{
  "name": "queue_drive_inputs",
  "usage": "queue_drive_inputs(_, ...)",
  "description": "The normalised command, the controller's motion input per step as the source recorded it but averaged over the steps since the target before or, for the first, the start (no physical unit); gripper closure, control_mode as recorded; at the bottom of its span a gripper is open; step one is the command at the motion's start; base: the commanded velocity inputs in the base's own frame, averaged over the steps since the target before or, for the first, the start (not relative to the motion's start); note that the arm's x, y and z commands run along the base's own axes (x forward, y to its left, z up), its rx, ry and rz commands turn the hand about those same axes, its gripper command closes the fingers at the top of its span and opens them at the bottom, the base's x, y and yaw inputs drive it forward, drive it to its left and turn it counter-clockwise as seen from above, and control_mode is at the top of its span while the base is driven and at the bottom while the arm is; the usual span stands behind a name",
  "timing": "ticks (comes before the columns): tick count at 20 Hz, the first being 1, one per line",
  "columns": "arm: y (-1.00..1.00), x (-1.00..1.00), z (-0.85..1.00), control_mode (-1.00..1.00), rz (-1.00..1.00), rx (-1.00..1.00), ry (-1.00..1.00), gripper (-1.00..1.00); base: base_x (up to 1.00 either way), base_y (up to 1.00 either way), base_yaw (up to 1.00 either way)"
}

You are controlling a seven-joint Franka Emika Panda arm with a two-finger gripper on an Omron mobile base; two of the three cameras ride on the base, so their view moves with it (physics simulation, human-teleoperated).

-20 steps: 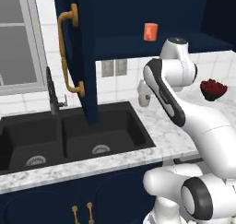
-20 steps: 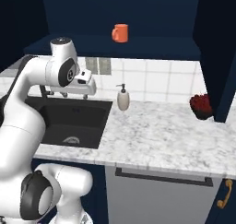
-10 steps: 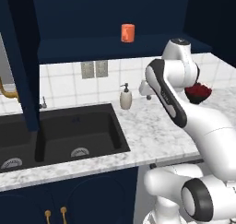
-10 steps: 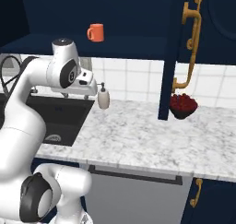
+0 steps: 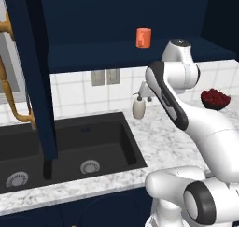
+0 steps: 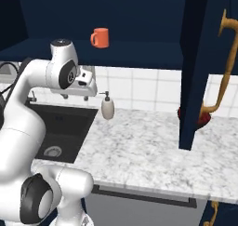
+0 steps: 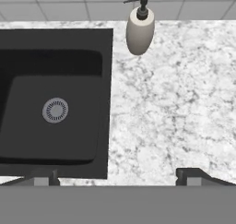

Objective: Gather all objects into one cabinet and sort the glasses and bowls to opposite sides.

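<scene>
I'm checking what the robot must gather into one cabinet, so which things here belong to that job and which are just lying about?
Belong to the job:
orange-red glass standing on the open cabinet shelf
bowl on the marble counter, black with dark red contents in these views
gripper, open and holding nothing

Just lying about:
cream soap dispenser
black sink

One orange cup (image 5: 143,37), one bowl (image 5: 215,99), one soap bottle (image 7: 139,29), one sink (image 7: 27,98) with two basins

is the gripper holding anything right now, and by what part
Nothing is held. In the hand view the gripper has its fingertips wide apart over the sink's edge and the counter, nothing between them.
</scene>
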Motion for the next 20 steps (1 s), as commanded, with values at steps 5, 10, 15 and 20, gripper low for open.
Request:
queue_drive_inputs(5, 0.0, 0.0, 0.0, 1.0, 0.0, 0.0, 0.0, -1.0, 0.0, 0.0, 0.0)
queue_drive_inputs(10, 0.0, 0.0, 0.0, 1.0, 0.0, 0.0, 0.0, -1.0, 0.0, 0.0, 0.0)
queue_drive_inputs(15, 0.0, 0.0, 0.0, 1.0, 0.0, 0.0, 0.0, -1.0, -0.03, 0.0, 0.0)
queue_drive_inputs(20, 0.0, 0.0, 0.0, 1.0, 0.0, 0.0, 0.0, -1.0, -0.22, 0.0, 0.0)
